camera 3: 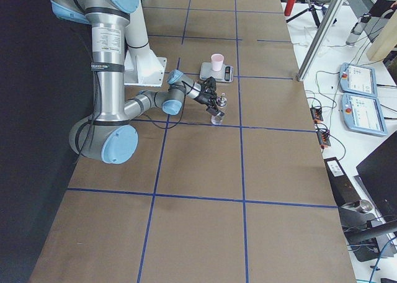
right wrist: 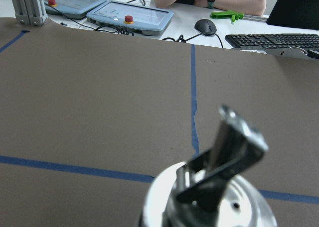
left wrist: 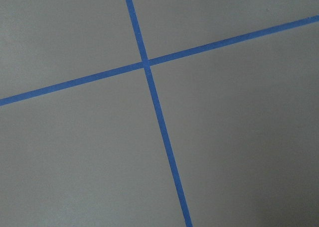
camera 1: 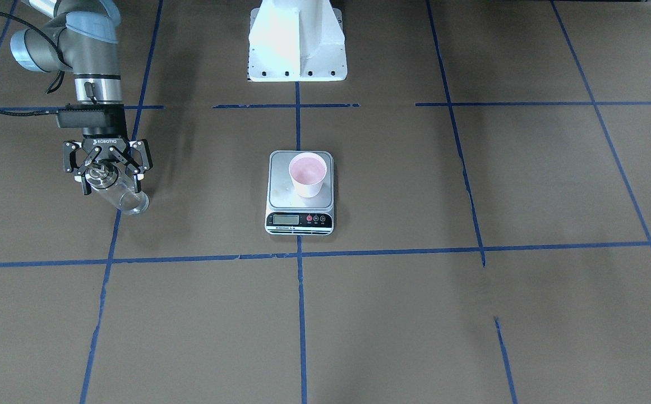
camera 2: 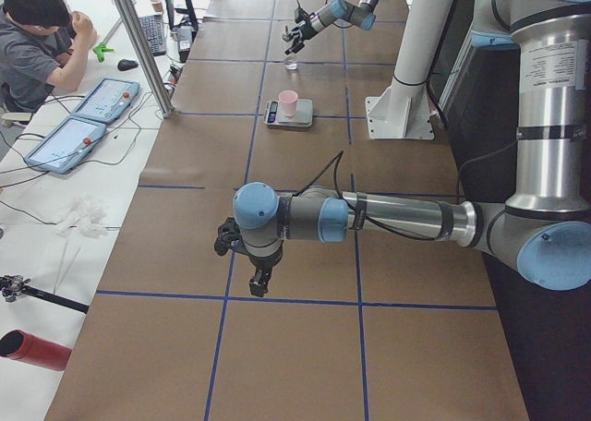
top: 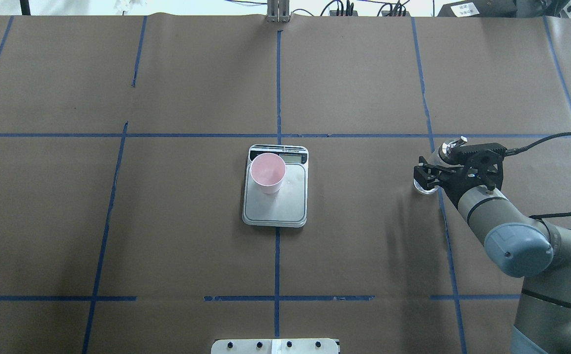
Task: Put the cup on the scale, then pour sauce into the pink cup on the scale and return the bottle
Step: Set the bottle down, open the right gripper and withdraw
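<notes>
The white cup [camera 1: 306, 174] with a pink inside stands upright on the steel platform of the scale [camera 1: 280, 193] at the table's middle; both also show in the overhead view, the cup [top: 267, 172] and the scale [top: 275, 209]. The clear glass bottle [camera 1: 129, 201] with a silver pourer cap [right wrist: 224, 187] stands on the table well to the robot's right of the scale. My right gripper [camera 1: 111, 182] is open, with its fingers on either side of the bottle's upper part. My left gripper [camera 2: 257, 282] hangs high over bare table far from the scale; I cannot tell if it is open or shut.
The white robot base [camera 1: 297, 45] stands behind the scale. Blue tape lines [camera 1: 300, 292] cross the brown table cover. A person [camera 2: 37, 42] sits at a side desk with tablets [camera 2: 83, 126] beyond the table's far edge.
</notes>
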`<state>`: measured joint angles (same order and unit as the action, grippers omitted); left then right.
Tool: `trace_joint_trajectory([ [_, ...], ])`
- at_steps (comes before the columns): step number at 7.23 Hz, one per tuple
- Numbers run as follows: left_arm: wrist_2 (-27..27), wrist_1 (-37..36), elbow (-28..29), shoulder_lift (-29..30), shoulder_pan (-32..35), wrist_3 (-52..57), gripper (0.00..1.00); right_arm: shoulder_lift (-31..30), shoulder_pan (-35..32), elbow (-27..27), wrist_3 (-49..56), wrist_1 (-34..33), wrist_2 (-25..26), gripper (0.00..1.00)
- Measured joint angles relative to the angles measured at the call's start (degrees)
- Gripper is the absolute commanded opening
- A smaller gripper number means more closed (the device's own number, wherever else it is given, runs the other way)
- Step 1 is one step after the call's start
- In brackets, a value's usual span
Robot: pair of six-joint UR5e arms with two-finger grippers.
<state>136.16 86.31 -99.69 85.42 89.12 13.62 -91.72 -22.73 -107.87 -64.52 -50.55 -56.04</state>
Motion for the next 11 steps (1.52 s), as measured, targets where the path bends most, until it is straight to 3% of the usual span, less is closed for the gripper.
trace_joint_trajectory([
  [4,-0.02,0.0,0.25,0.0,0.0,0.0,1.0,-2.12,3.97,-1.77,-2.91,0.18,3.29,1.0],
  [9,-0.02,-0.05,0.27,-0.13,0.0,0.09,1.0,-11.25,11.66,-6.73,-7.87,1.02,8.55,1.0],
  [11,-0.02,-0.14,0.0,-0.36,0.0,0.09,1.0,-19.17,12.31,-6.32,-7.5,10.59,8.12,1.0],
])
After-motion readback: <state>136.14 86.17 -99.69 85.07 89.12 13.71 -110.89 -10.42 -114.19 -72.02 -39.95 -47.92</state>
